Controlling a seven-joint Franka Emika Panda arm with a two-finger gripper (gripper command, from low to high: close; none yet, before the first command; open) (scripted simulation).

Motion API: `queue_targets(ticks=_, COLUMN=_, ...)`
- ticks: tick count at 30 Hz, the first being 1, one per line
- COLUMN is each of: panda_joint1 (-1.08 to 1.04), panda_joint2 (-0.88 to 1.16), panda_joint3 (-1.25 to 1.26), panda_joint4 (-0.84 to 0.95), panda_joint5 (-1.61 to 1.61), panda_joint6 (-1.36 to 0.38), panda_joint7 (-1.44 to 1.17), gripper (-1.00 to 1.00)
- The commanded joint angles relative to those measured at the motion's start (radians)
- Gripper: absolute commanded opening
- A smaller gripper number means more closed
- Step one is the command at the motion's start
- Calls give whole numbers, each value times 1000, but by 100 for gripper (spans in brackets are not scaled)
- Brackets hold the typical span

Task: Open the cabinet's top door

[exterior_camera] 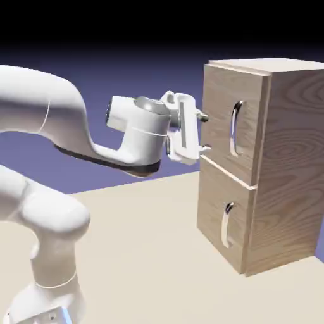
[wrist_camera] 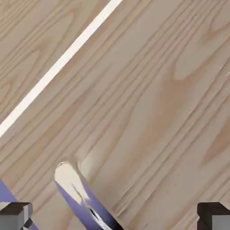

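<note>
The light-wood cabinet [exterior_camera: 285,171] stands at the exterior view's right with two stacked front doors. The top door [exterior_camera: 221,95] carries a long curved silver handle [exterior_camera: 235,128]. My gripper [exterior_camera: 204,133] is level with that door and just in front of its face, jaws open one above the other, nothing held. Wood grain fills the hand view. There a silver handle end [wrist_camera: 76,188] rises between my two grey fingertips [wrist_camera: 15,215], nearer the left one and clear of both. My gripper [wrist_camera: 114,218] is open in this view too.
The shorter lower door [exterior_camera: 212,209] has a smaller silver handle [exterior_camera: 226,224]. A pale stripe [wrist_camera: 58,67] crosses the wood diagonally in the hand view. The cabinet rests on the beige table [exterior_camera: 145,253], and my arm spans the left half of the exterior view.
</note>
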State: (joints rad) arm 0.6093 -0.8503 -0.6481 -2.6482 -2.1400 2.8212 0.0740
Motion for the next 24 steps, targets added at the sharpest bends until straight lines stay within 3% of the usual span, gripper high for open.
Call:
queue_targets(ticks=1, panda_joint1=12, panda_joint2=-6, panda_joint3=-13, panda_joint4=3, panda_joint5=-44, panda_joint6=-4, panda_joint7=-14, gripper=100)
queue_targets(ticks=18, panda_joint1=200, panda_joint2=-94, panda_joint3=-217, panda_joint4=54, panda_joint5=-715, panda_joint6=-72, panda_joint7=-223, gripper=100)
queue_targets(ticks=23, panda_joint1=369, panda_joint2=16, panda_joint3=-328, panda_joint4=184, panda_joint5=-757, panda_joint6=-109, panda_joint7=-175, gripper=100)
queue_targets(ticks=24, panda_joint1=369, panda_joint2=16, panda_joint3=-328, panda_joint4=184, panda_joint5=-757, panda_joint6=-109, panda_joint7=-175, gripper=-100)
